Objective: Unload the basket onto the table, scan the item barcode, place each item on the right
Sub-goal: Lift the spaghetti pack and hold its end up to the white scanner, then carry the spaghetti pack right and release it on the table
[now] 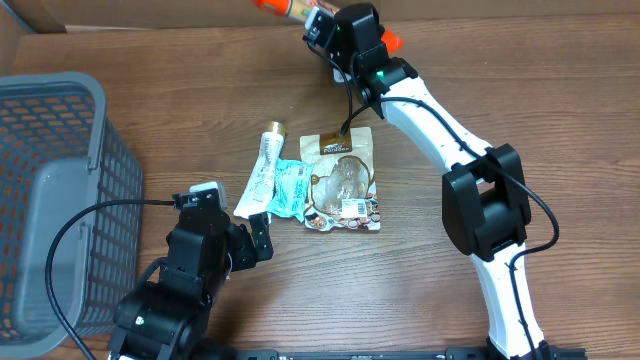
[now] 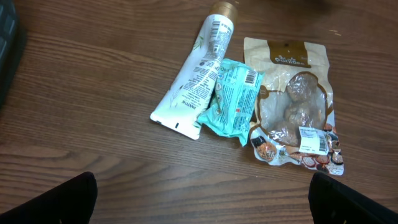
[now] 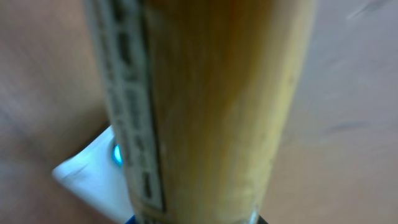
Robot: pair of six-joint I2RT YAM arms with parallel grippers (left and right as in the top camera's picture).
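While tube (image 2: pixel 199 68), packet (image 2: pixel 231 98), pouch (image 2: pixel 292 102) lie on the wood surface (image 1: pixel 180 120), left claw (image 2: pixel 205 208) is wide. Right claw (image 1: pixel 335 25) grips dry noodle pack, label (image 3: pixel 127 124) blurred.

item's a long amber-yellow pack of dry noodles with orange ends (image 1: pixel 268 5), pinched in the right pincer (image 1: pixel 316 20) up over the far edge of the desk (image 1: pixel 520 90); up close, a pale label strip (image 3: pixel 127 124) with dark print runs down its side, too blurry to read
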